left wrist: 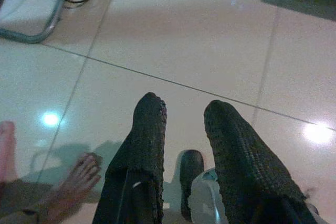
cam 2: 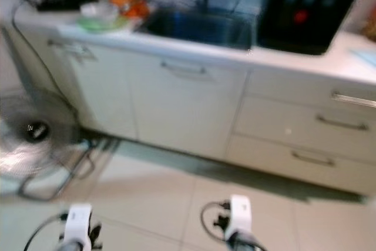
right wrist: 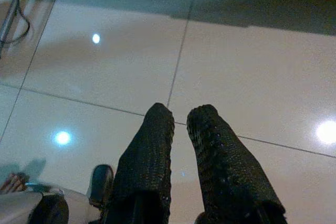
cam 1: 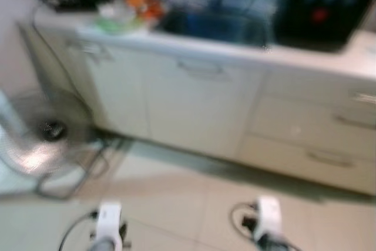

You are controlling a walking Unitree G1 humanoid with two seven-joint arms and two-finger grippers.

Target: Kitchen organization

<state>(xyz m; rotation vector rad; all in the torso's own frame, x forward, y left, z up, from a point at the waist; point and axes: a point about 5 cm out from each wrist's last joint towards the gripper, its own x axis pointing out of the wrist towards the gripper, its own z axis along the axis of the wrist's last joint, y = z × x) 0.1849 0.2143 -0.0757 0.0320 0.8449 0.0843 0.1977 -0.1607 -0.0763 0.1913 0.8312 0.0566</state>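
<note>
Head cameras, left eye: you face a blurred kitchen run, its tabletop (cam 1: 247, 51) stretching from 10 o'clock to 3 o'clock, long axis left to right. A dark sink (cam 1: 214, 26) sits at 12 o'clock, with a green plate (cam 1: 114, 26) and orange items (cam 1: 144, 5) at 11 o'clock and a black appliance (cam 1: 323, 10) at 1 o'clock. Cabinet doors (cam 1: 176, 101) and drawers (cam 1: 317, 136) drop to the tiled floor (cam 1: 194, 204), which lies open between you and the cabinets. A standing fan (cam 1: 41, 139) crowds the edge at 9 o'clock.

Right eye: the same scene; both arms hang low at 6 o'clock.

Left wrist: the left claw (left wrist: 184, 129) hangs over bare tile, its fingers (left wrist: 147, 145) apart with a clear gap, holding and touching nothing. A person's bare foot (left wrist: 73, 182) rests on the floor beside it, and the robot's dark foot (left wrist: 189, 174) shows beneath.

Right wrist: the right claw (right wrist: 180, 124) hangs over open tile, fingers narrowly apart, empty. The fan's metal base (right wrist: 13, 14) lies well away.
</note>
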